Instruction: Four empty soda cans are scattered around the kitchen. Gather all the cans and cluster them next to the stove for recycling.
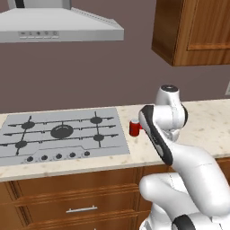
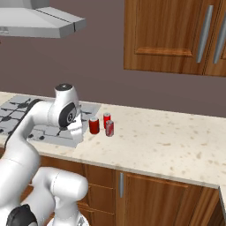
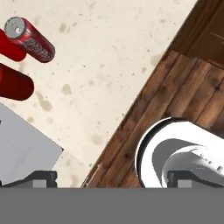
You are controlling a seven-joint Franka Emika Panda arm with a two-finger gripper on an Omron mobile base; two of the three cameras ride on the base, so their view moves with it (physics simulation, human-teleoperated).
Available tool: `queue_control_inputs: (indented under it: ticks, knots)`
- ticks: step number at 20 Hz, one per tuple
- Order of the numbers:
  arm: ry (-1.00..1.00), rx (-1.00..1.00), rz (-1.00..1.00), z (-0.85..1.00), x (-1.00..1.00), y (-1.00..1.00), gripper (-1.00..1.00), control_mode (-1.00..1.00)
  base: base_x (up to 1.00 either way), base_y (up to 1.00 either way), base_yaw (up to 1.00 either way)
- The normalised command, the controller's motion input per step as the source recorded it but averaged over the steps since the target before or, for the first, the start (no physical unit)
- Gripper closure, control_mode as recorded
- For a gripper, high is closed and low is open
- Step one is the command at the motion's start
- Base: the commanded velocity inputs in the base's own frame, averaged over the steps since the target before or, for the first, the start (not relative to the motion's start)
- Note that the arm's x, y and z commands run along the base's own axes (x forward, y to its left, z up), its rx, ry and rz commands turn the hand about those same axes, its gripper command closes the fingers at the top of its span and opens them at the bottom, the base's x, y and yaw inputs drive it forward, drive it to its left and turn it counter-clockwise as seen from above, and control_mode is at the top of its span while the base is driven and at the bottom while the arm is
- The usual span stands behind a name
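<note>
Jaws [image 3: 111,177] spread wide and empty above speckled beige tabletop [image 2: 167,137], three red cylindrical soda cans [image 2: 94,126] clustered beside silver-grey gas stove [image 1: 58,134].

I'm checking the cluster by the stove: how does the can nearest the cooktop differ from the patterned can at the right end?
The can nearest the cooktop is plain solid red; the patterned can carries pale markings on its red side. The first stands beside the stove edge; the second stands farthest from it, out on the speckled counter. The first looks a little wider in the right base view. Both are upright, red and close together.
</note>
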Motion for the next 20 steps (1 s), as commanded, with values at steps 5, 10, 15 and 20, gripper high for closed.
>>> queue_control_inputs:
  ticks: [5,10,15,20]
  knots:
    - [-0.08,-0.16,0.36,0.36,-0.36,0.00,-1.00,-1.00,0.00,0.00,0.00]
    - [-0.18,-0.13,0.34,0.29,-0.22,0.00,-1.00,-1.00,0.00,0.00,0.00]
    - [-0.20,-0.11,0.36,0.23,-0.20,-0.01,-1.00,-1.00,0.00,0.00,0.00]
    - [-0.14,-0.10,0.35,0.19,-0.12,-0.01,-1.00,-1.00,0.00,0.00,0.00]
